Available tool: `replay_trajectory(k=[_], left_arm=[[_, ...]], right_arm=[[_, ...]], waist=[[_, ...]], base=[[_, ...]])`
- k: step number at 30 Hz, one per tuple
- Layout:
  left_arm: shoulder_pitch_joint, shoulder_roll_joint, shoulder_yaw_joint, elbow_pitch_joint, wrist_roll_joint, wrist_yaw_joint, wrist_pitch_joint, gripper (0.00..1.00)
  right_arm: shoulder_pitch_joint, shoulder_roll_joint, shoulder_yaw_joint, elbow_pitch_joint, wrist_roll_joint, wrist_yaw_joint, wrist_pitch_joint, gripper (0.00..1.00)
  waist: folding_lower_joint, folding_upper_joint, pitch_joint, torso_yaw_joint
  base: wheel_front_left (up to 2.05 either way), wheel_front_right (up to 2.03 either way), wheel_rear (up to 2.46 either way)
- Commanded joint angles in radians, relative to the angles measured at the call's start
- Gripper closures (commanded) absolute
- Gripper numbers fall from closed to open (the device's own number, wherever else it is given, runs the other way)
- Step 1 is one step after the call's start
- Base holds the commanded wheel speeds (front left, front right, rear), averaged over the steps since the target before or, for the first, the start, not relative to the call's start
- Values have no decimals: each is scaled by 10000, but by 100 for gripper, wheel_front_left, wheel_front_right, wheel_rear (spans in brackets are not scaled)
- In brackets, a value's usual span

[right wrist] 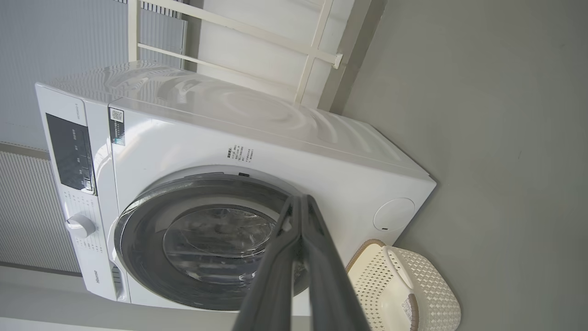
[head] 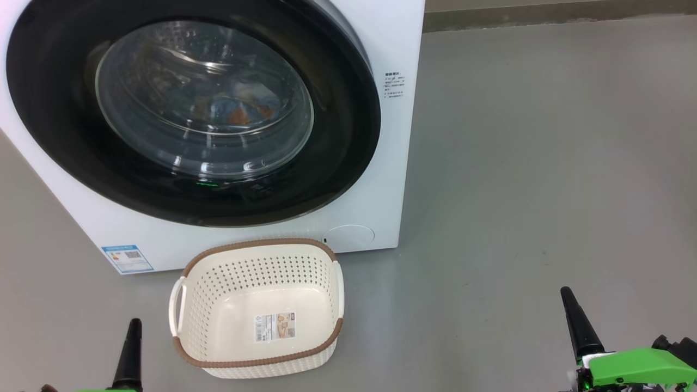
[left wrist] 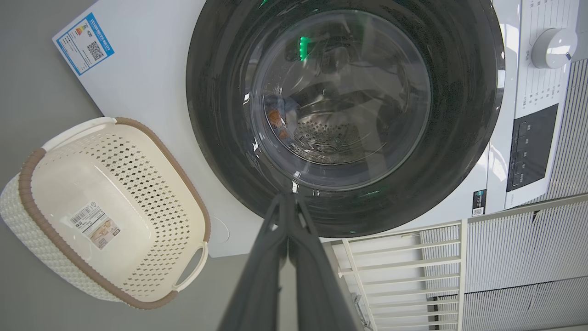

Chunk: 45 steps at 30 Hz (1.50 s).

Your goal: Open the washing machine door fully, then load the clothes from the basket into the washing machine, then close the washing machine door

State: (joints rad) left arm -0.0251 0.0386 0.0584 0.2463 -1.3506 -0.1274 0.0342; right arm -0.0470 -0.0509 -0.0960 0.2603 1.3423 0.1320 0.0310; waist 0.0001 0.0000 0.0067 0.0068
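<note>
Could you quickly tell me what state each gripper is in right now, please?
Left gripper: closed, holding nothing.
Right gripper: closed, holding nothing.

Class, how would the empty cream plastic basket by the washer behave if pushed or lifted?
The cream-white perforated plastic basket looks empty, so probably light. Its holed walls likely flex slightly. On the smooth grey floor it would probably slide, not tip.

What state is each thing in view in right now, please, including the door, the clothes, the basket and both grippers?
washing machine door: shut, flush with the front.
clothes: inside the drum, seen through the door glass.
basket: empty, upright on the floor before the washing machine.
round flap: shut.
left gripper: shut, holding nothing.
right gripper: shut, holding nothing.
</note>
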Motion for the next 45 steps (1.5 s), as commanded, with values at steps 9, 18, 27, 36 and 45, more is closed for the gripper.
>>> replay_trajectory(k=[9, 18, 27, 36, 45], left_arm=[[-577, 201, 343, -125, -1074, -29, 279, 100], [-729, 198, 409, -58, -2079, -31, 547, 100], [-819, 193, 454, -19, -2663, -33, 709, 100], [-820, 183, 467, -18, -2652, -33, 720, 100], [-822, 175, 479, -18, -2642, -33, 730, 100]], right_arm=[[-530, -90, 73, -202, 1175, -10, 294, 100], [-572, -86, -9, -177, 2175, -12, 566, 100], [-598, -79, -65, -162, 2756, -13, 731, 100], [-599, -69, -80, -161, 2744, -13, 743, 100], [-600, -59, -93, -160, 2733, -13, 754, 100]], waist=[[-1, 0, -13, -25], [-1, 0, -28, -52], [-1, 0, -36, -68], [-1, 0, -36, -68], [-1, 0, -36, -68]], base=[[0, 0, 0], [0, 0, 0], [0, 0, 0], [0, 0, 0], [0, 0, 0]])
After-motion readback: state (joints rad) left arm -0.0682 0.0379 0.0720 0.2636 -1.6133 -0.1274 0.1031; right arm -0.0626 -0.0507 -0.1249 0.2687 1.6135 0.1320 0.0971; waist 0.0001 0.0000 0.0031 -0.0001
